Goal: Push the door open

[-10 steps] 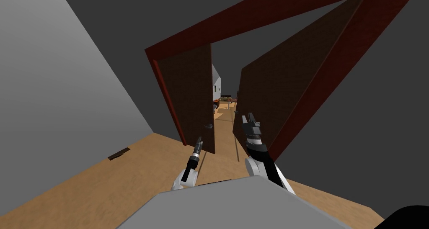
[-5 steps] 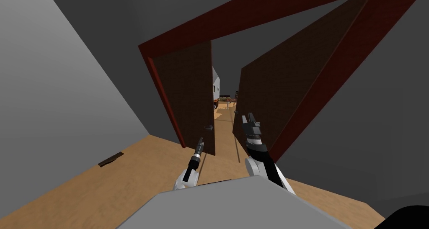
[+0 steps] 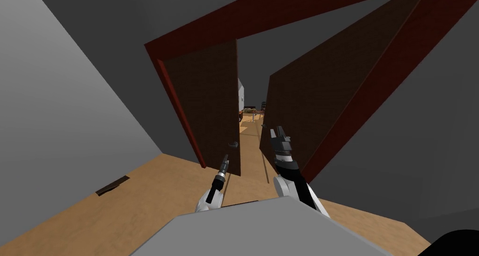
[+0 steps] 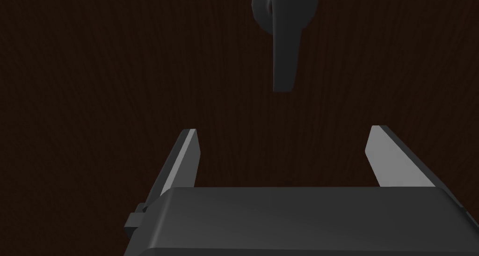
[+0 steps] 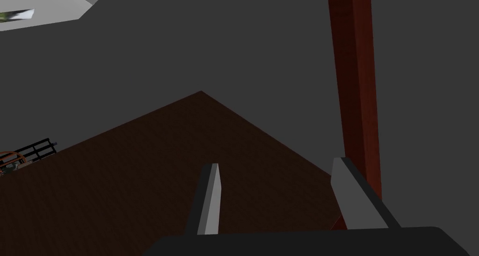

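Left door (image 3: 210, 103) and right door (image 3: 313, 98) stand ajar; left gripper (image 4: 284, 129), fingers spread and empty, sits below the left door's handle (image 4: 285, 56). More pushing looks needed.

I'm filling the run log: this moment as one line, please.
left end effector: open, facing left door leaf near lever handle | right end effector: open, by right door leaf | state: both leaves ajar

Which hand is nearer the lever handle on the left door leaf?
Left. The left hand faces the left door leaf close to its lever handle; the right hand is across the gap, by the right door leaf.
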{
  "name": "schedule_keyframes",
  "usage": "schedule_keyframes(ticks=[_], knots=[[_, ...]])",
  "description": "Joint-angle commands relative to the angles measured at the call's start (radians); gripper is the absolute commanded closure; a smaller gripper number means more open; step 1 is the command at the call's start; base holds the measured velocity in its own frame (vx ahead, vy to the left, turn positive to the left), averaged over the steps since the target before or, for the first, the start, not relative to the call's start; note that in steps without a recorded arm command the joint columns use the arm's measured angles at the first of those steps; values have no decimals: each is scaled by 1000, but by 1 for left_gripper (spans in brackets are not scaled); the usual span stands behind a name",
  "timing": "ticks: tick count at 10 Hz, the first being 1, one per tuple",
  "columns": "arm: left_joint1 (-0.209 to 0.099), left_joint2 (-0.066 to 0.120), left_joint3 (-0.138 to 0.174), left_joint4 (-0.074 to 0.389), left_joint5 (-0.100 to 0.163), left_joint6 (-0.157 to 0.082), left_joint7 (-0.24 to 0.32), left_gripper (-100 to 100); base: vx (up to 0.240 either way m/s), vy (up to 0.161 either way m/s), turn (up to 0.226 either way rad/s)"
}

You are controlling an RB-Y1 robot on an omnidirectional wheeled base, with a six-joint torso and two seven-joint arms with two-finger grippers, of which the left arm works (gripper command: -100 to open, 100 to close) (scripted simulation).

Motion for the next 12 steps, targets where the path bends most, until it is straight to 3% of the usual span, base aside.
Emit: schedule_keyframes(ticks=[1,4,6,8,12], knots=[[-15,-8,-6,35,0,-9,-3,-100,64,51,-70],[-33,-19,-13,76,0,-17,-7,-100,68,53,-49],[-27,-1,-10,67,0,-14,-6,-100,56,-11,-17],[-27,6,-7,69,1,-16,-7,-100,156,-31,-19],[-27,3,2,75,4,-21,-10,-100,200,-58,-26]])
